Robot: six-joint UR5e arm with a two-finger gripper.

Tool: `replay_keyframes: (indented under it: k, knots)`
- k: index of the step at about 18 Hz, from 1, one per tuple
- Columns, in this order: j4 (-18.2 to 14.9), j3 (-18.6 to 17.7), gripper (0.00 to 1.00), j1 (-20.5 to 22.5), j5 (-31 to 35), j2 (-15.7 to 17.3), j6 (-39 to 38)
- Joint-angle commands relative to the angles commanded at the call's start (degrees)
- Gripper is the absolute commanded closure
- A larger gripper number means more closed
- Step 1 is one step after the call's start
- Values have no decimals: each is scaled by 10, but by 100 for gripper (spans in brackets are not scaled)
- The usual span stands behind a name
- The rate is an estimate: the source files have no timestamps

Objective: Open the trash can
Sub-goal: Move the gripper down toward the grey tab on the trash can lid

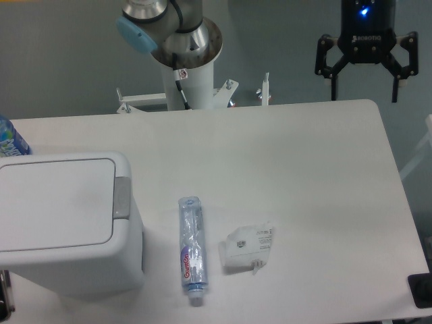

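Clearly the pincer (366, 77) hangs spread at far right, well apart from the shut trash can (64, 223) at near left; overshooting the grey tab (121, 197) could shove it off the surface (304, 169).

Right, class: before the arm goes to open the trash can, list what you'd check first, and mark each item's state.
1. Trash can lid shut and flat: ok.
2. Grey push tab uncovered: ok.
3. Claw open, holding nothing: ok.
4. Plastic bottle and crumpled wrapper lie apart from the can: ok.
5. Claw far from the tab, at the table's back right: ok.
6. Whether the can would slide when pressed: cannot tell.
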Motion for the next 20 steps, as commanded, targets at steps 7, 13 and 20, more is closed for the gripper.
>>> replay_keyframes:
  k: [7, 13, 20]
  knots:
    - [2, 3, 0, -33, 23, -4, -16]
    - [4, 23, 0, -65, 25, -12, -129]
    - [3, 64, 0, -145, 54, -49, -308]
